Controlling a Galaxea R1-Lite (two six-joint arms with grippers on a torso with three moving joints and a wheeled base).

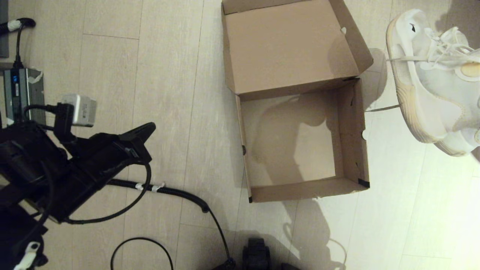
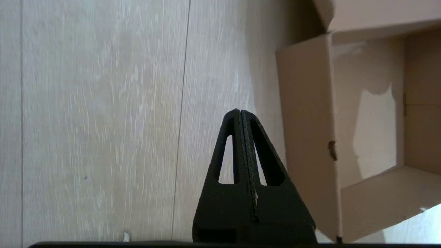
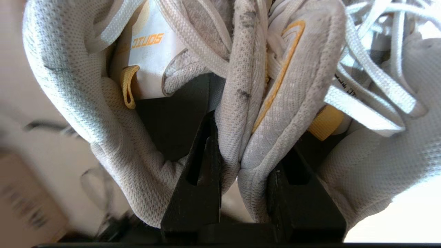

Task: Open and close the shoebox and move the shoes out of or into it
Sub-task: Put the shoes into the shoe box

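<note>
The large brown cardboard shoebox (image 1: 296,138) stands open on the pale wood-plank floor (image 1: 168,93), its hinged lid (image 1: 288,45) folded back toward the far side and its tray bare inside. Black tape marks the near corners of the tray.

The pair of white mesh lace-up shoes (image 1: 435,82) hangs off the floor just beyond the box's right wall, carried by the right gripper (image 3: 241,162). In the right wrist view its 2 black jaws pinch the 2 inner collar walls together, 1 finger down inside each shoe, so both shoes hang as a single bundle. From the head view the long axis of the pair runs roughly front to back, about parallel to that right wall, thick soles turned toward the box and toes toward the far side.

The move most likely due is a short carry to the robot's left, over the right wall, then down into the tray; the right arm is plainly the nearer one. The mesh is soft and the collars padded, so the grip may let the pair swing, and a loose lace (image 1: 382,108) trails toward the wall and could drape over it.

The left gripper (image 2: 240,112) idles above the floor, well apart from the box's left wall, jaws closed on nothing.
</note>
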